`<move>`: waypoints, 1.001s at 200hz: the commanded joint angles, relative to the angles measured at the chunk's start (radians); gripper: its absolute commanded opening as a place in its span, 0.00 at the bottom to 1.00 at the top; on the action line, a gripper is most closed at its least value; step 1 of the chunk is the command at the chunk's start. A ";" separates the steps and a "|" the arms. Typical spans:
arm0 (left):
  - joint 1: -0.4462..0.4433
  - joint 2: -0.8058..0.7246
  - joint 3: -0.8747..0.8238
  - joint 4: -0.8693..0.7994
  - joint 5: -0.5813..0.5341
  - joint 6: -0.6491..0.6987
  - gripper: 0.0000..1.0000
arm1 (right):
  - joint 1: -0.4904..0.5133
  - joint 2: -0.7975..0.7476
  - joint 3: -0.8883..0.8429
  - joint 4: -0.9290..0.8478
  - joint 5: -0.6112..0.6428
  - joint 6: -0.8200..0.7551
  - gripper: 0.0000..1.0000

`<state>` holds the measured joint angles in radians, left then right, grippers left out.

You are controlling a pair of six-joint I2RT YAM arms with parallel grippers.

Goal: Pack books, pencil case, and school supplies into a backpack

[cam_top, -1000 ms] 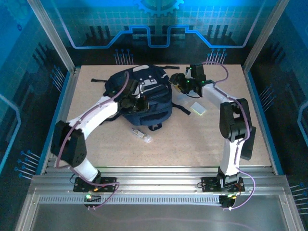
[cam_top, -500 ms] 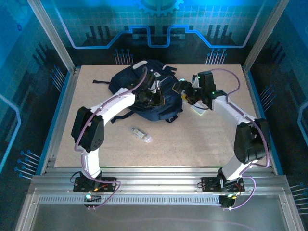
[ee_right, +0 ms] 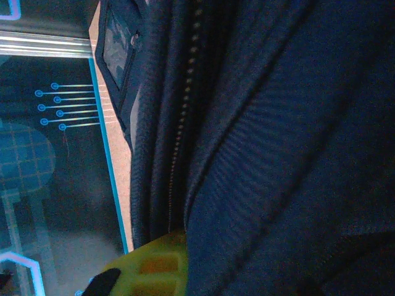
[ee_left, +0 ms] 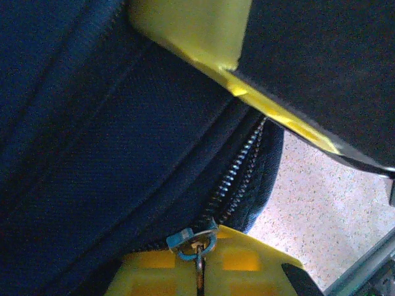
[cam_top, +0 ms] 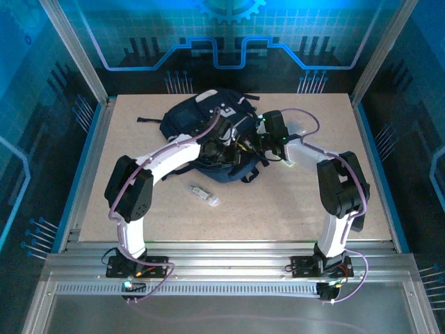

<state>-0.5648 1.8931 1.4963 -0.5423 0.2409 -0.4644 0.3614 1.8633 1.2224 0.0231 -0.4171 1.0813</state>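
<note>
Our left gripper (cam_top: 224, 147) pinches the backpack's zipper pull and right gripper (cam_top: 252, 142) pinches backpack (cam_top: 191, 115) fabric, contents hidden; the tube (cam_top: 205, 194) lies on open table (cam_top: 292, 202).

No lettering, label, brand, number or sign can be read anywhere, neither on the backpack (cam_top: 184, 118) nor on the blue-patterned back wall (cam_top: 229, 35).

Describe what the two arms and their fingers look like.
The left arm and right arm match: white tubular links, chunky black joint housings and black bases. A mauve cable loops along each. Small green lights glow near the bases. The fingers are bright yellow moulded plastic with square recesses and black parts.
</note>
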 commanded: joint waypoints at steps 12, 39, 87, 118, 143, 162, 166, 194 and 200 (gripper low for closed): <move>0.089 -0.169 -0.178 -0.011 -0.008 0.008 0.00 | -0.028 -0.035 -0.016 0.053 0.056 -0.020 0.00; 0.158 -0.269 -0.320 -0.018 -0.046 0.004 0.00 | -0.046 -0.033 0.013 0.022 0.044 -0.033 0.00; 0.220 -0.374 -0.420 -0.035 -0.059 0.000 0.00 | -0.056 -0.030 0.029 0.004 0.056 -0.033 0.00; 0.248 -0.364 -0.426 -0.036 -0.197 0.027 0.00 | -0.046 -0.023 0.029 0.026 0.016 -0.021 0.00; 0.332 -0.333 -0.467 0.013 -0.325 0.024 0.00 | -0.047 -0.031 0.038 -0.032 0.016 -0.068 0.00; 0.395 -0.313 -0.497 0.072 -0.344 0.023 0.00 | -0.055 -0.025 0.050 -0.055 -0.010 -0.102 0.00; 0.404 -0.310 -0.499 0.084 -0.356 0.026 0.00 | -0.055 -0.023 0.060 -0.066 -0.018 -0.114 0.00; 0.464 -0.273 -0.456 0.151 -0.428 0.043 0.00 | -0.041 0.008 0.145 -0.197 -0.058 -0.245 0.00; 0.475 -0.262 -0.437 0.156 -0.437 0.047 0.00 | -0.038 0.015 0.162 -0.226 -0.061 -0.272 0.00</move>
<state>-0.2455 1.5856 1.0317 -0.3580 0.1379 -0.4099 0.3790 1.8778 1.3003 -0.0525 -0.5018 0.9829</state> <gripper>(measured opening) 0.067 0.106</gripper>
